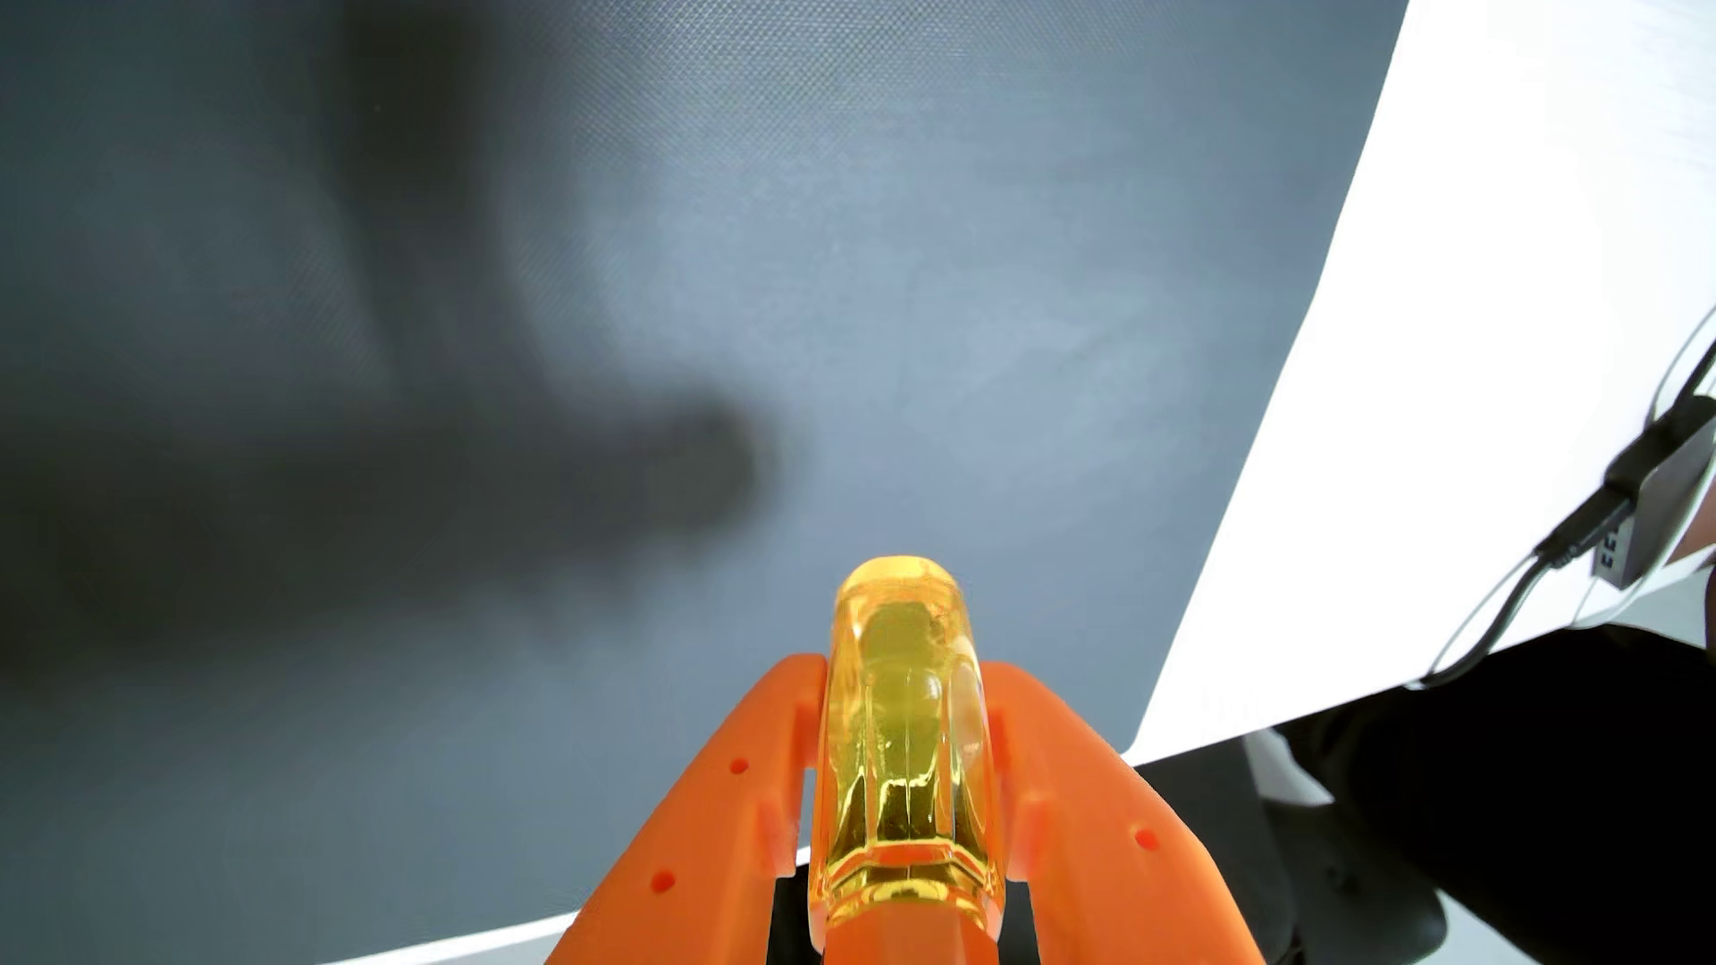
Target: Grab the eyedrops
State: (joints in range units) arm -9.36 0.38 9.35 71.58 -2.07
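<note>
Wrist view looks down past my own orange jaws (903, 682), which enter from the bottom edge and point up the frame. Between them sits the eyedrops bottle (899, 742), a clear amber-yellow container with yellowish liquid visible inside. My two fingers press against its left and right sides, closed down to the width of the bottle, so I have it clamped between them. Its rounded end (899, 594) sticks out past my fingertips, and its wider shoulder lies back toward my wrist at the bottom of the frame.

Beneath the bottle spreads a dark grey mat (836, 278) with a fine woven texture. A broad, soft shadow (418, 482) lies across the mat's left half, with one finger-like part reaching toward the middle. The bottle hangs well above the mat.

To the right, the mat ends at a bright white surface (1486, 278). Near the right edge a small dark box (1662, 506) with black and white cables lies on that white area.
</note>
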